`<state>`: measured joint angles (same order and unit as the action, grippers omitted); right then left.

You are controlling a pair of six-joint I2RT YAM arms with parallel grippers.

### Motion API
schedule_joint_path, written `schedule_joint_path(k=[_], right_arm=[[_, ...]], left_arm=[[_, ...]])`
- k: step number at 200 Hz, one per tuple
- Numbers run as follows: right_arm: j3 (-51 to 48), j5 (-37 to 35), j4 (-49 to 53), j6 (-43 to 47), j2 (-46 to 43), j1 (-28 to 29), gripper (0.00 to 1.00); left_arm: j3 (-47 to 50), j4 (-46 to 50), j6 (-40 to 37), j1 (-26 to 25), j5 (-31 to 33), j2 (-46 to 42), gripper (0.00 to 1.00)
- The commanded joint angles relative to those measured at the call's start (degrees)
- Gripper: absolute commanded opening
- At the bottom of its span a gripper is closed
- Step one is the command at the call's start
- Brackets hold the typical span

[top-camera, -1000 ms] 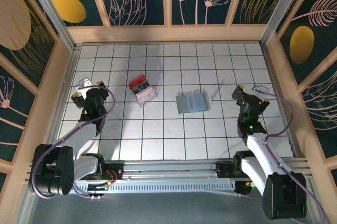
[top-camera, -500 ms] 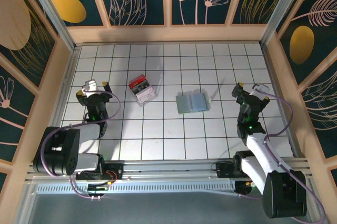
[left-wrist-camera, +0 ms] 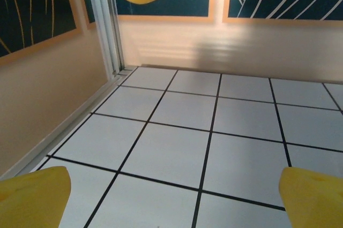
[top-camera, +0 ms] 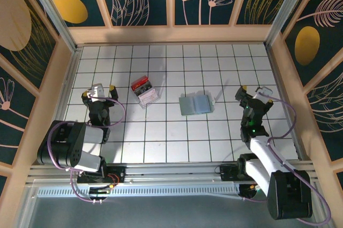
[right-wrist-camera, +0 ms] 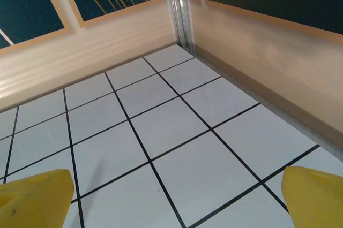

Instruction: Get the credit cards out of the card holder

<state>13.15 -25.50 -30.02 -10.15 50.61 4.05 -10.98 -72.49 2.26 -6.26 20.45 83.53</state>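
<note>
The card holder (top-camera: 196, 104) at centre frame looks soft and light; better pinch one panel edge. Left gripper (top-camera: 98, 91) and right gripper (top-camera: 255, 95) are spread wide, empty.

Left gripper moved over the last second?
Yes. The left gripper shifted slightly right in the top view, toward the clear box, which stayed put.

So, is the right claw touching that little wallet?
Apart. The top view shows bare tiles between the open right gripper and the holder.
</note>
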Motion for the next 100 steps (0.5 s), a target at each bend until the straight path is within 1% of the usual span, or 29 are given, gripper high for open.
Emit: schedule_joint_path(k=[1,39,44,51,62,74,85,100], right_arm=[[-2.08,0.05,-6.93,1.68,-1.29,-0.38,0.99],[-4.5,1.49,-11.96,1.81,-1.1,-0.46,0.99],[-4.75,1.75,-12.49,1.82,-0.97,-0.45,0.99],[-5.1,2.09,-13.21,1.91,-0.8,-0.54,0.99],[-5.37,2.71,-13.88,2.05,-0.35,-0.54,0.99],[-5.54,3.85,-14.63,2.68,0.07,-0.68,0.99],[-6.13,5.25,-16.44,3.51,0.95,-0.71,0.99],[-7.42,7.06,-20.57,3.87,3.04,-1.05,0.99]], left_arm=[[0.75,-4.59,-0.74,0.37,-1.76,0.28,0.99],[1.31,-6.54,1.71,0.67,2.59,1.89,0.99],[1.25,-7.71,1.42,0.71,2.55,3.56,0.99],[1.03,-11.77,0.37,0.72,1.75,5.8,0.99],[0.04,-4.84,1.37,0.89,0.94,3.06,0.99],[0.63,-8.77,1.07,0.9,1.16,4.62,0.99],[-0.19,-5.57,1.42,1.03,0.81,3.83,0.99],[-0.74,-5.03,1.92,1.46,1.06,4.08,0.99]])
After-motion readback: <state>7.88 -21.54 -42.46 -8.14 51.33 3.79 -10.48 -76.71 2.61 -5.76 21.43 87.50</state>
